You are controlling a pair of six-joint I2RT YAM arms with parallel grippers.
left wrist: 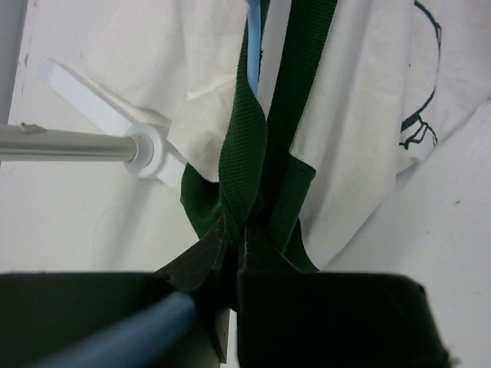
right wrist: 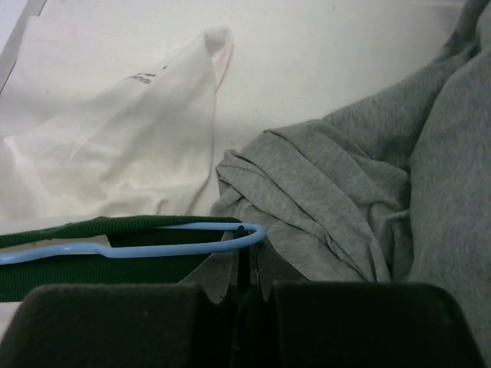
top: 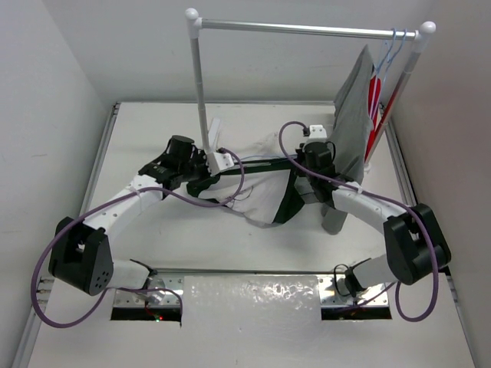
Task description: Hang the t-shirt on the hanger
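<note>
Your white bench (top: pixel 253 245) sits in a corner of plain white walls (top: pixel 46 92), with a garment rail of white posts and a metal bar (top: pixel 307 29) standing at its far edge. At the rail's right end hang a plain grey garment (top: pixel 353 115) and, behind it, a red garment (top: pixel 374 92).

The dark green and off-white raglan t-shirt (top: pixel 257 195) lies crumpled mid-bench between your two arms, its pale body spread out and its green parts bunched.

Your left wrist view shows what the overhead view cannot. The left claw (left wrist: pixel 236 228) is clamped on a twisted band of the t-shirt's green ribbed fabric. The thin pale-blue wire hanger (left wrist: pixel 253 46) runs up inside that fabric. A small dark print (left wrist: pixel 418 126) marks the pale cloth, and the rail's white foot (left wrist: pixel 149 149) sits just to the left.

In your right wrist view the right claw (right wrist: pixel 247 264) has its jaws together at the rounded end of the hanger. The wire there runs along the green ribbed edge, and the grey garment's folds lie just beside it on the right.
</note>
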